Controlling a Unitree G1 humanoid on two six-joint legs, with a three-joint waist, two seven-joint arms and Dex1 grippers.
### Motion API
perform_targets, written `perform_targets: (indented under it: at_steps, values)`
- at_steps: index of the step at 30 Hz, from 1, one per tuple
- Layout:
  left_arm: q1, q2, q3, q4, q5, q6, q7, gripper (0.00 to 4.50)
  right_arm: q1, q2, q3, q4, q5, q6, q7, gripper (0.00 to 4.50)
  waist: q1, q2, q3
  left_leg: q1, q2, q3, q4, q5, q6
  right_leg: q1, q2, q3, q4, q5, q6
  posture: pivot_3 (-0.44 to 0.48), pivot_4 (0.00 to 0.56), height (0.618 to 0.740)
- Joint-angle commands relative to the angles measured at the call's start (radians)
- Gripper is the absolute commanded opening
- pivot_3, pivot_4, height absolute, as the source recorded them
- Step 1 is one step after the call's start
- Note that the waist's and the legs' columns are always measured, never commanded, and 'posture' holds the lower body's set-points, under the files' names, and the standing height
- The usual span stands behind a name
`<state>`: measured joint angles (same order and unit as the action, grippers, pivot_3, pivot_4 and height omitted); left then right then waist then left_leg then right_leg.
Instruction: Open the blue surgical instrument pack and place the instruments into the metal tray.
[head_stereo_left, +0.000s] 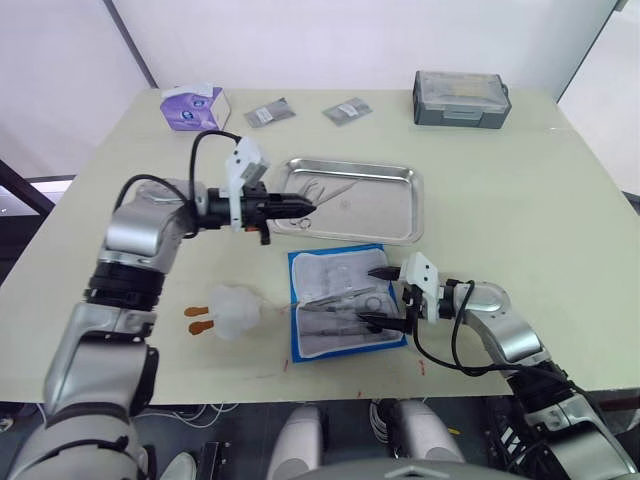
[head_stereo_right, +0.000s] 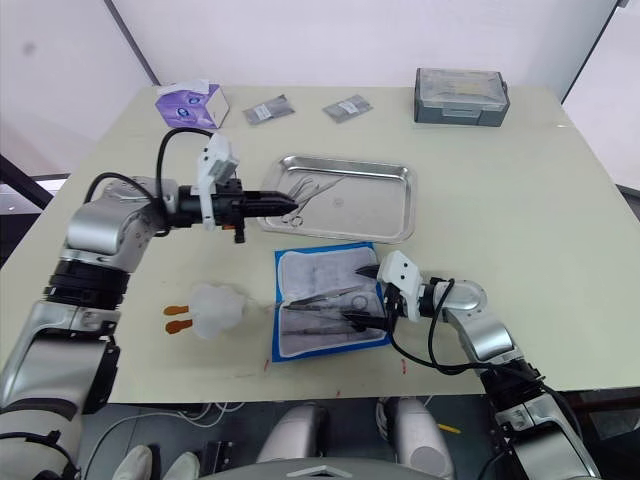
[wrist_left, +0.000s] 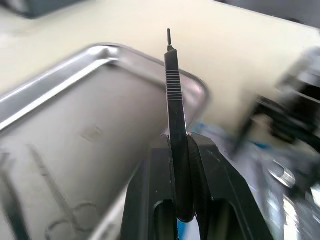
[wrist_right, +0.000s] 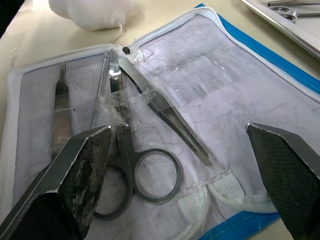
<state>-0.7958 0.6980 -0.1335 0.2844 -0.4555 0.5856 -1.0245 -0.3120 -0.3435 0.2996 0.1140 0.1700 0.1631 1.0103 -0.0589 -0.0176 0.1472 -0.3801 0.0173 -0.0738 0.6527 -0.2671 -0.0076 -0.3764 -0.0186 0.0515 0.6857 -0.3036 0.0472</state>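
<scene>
Blue and lying open, the surgical instrument pack (head_stereo_left: 345, 303) sits on the table (head_stereo_left: 520, 220) just near of the metal tray (head_stereo_left: 395, 205). Scissors (wrist_right: 131, 165), tweezers (wrist_right: 165, 112) and a thin handle (wrist_right: 61, 107) rest in its clear pockets. The right gripper (head_stereo_left: 382, 298) hangs wide open over the pack's right side. The left gripper (head_stereo_left: 290, 208) is squeezed on a slim ridged tool (wrist_left: 176, 115) above the tray's left end, where two instruments (head_stereo_right: 312, 190) already lie.
</scene>
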Motion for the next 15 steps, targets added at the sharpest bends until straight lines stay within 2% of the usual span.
perform_targets:
  at_steps: [1, 4, 6, 9, 15]
  values:
    - [-0.030, -0.102, 0.023, -0.031, 0.087, 0.066, 0.248, 0.03, 0.047, -0.008, 0.049, 0.067, -0.032, 0.072, -0.003, 4.50, 0.002, 0.000, 0.000, 0.000, 0.000, 0.000, 0.000, 0.000, 0.000, 0.000, 0.000, 0.000, 0.000, 0.000, 0.000, 0.000, 0.150, 0.738]
    - [-0.048, -0.229, 0.047, 0.000, 0.166, 0.109, 0.482, 0.03, 0.046, -0.005, 0.046, 0.077, -0.035, 0.067, -0.008, 4.50, 0.003, -0.001, 0.000, 0.000, -0.001, 0.000, 0.000, 0.000, 0.000, 0.000, -0.001, 0.000, 0.001, 0.000, 0.000, 0.000, 0.150, 0.738]
    - [-0.063, -0.295, 0.065, 0.024, 0.195, 0.134, 0.582, 0.03, 0.043, -0.001, 0.046, 0.077, -0.033, 0.069, -0.011, 4.50, 0.001, -0.001, 0.000, 0.000, -0.001, 0.000, 0.001, 0.000, 0.000, 0.000, -0.001, 0.000, 0.001, 0.000, 0.000, 0.000, 0.150, 0.738]
    - [-0.081, -0.356, 0.071, 0.064, 0.234, 0.149, 0.676, 0.03, 0.038, 0.002, 0.048, 0.080, -0.034, 0.068, -0.013, 4.50, -0.002, -0.001, 0.000, 0.000, -0.001, 0.000, 0.000, 0.000, 0.000, 0.000, -0.001, 0.001, 0.002, 0.000, 0.000, 0.000, 0.150, 0.738]
    - [-0.107, -0.421, 0.094, 0.134, 0.282, 0.220, 0.792, 0.03, 0.032, 0.003, 0.047, 0.079, -0.034, 0.068, -0.012, 4.50, -0.001, -0.001, -0.001, 0.000, -0.002, 0.000, 0.000, 0.000, 0.000, 0.000, -0.002, 0.001, 0.002, 0.000, 0.000, 0.000, 0.150, 0.738]
